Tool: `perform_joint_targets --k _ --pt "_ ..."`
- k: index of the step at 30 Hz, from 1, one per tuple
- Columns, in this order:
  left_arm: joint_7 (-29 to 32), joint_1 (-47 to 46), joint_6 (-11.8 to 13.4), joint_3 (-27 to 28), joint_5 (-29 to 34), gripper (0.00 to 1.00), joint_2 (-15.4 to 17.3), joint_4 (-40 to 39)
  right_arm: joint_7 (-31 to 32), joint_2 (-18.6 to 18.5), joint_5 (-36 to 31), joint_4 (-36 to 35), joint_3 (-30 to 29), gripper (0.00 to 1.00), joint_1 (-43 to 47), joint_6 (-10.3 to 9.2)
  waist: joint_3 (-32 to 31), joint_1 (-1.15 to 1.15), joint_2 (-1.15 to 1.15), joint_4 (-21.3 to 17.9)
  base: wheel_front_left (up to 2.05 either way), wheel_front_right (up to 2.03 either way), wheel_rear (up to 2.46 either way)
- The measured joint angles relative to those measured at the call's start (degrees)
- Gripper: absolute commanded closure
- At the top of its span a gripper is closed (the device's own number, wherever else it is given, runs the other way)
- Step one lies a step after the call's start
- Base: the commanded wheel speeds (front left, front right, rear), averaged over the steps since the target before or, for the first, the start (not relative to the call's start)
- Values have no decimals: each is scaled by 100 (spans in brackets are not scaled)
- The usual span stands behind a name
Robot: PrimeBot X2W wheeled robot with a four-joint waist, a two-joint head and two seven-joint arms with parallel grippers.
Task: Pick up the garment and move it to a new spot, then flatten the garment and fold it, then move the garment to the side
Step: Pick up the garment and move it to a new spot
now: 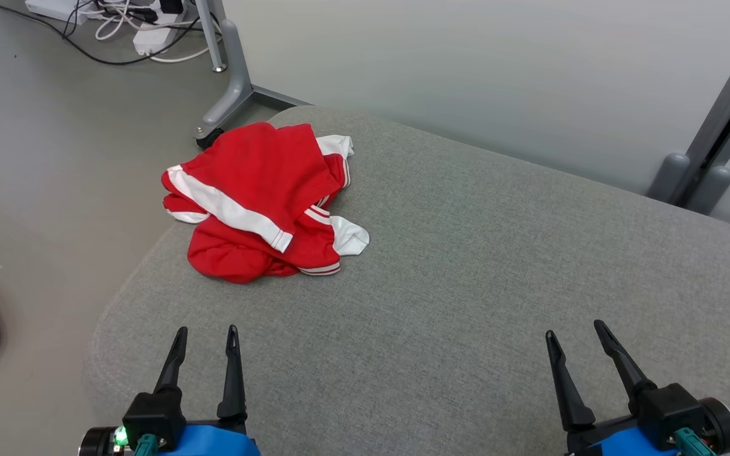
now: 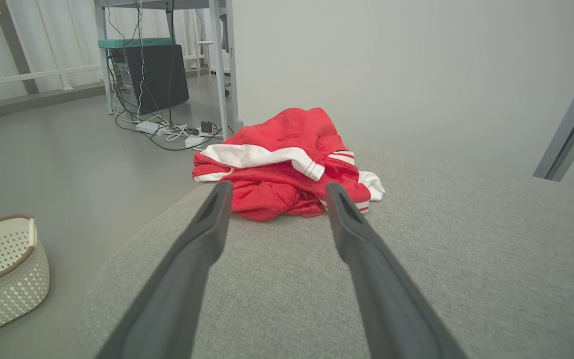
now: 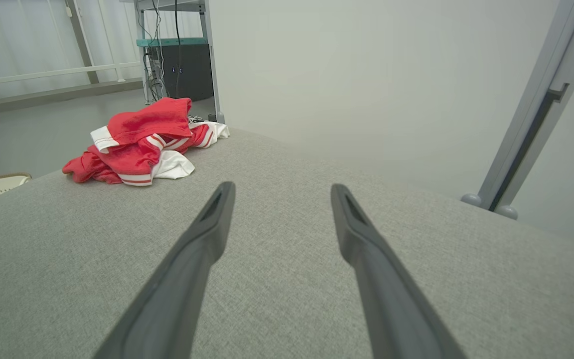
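Head overhead, wrists low; common garment (image 1: 257, 202).

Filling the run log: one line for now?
garment: crumpled on cushion | left tool: open, empty | right tool: open, empty | pickup: not started

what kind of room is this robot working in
Probably an office or lab, not a home: a computer tower, tangled cables and power strips on the floor, and a metal leg on a caster.

Red garment (image 2: 287, 149) beyond spread claw (image 2: 278, 185)
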Motion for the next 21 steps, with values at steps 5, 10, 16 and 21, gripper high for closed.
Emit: perform_joint_targets --k 5,10,16,21 --pt "1 14 -27 89 -179 0 -7 -80 0 0 -77 -2 2 0 -30 0 96 0 0 -148 0 0 0" --pt "0 -548 -122 433 -367 0 221 -369 0 0 -247 -49 -94 0 -123 0 298 0 0 -308 0 0 0" --pt "402 -1965 -348 686 -400 0 883 -475 0 0 -567 -164 -208 0 -419 0 731 0 0 -536 0 0 0" --pt "1089 -3128 -547 671 -438 0 1354 162 0 -1 -823 -225 -110 0 -744 0 1218 1 0 -828 0 0 0"
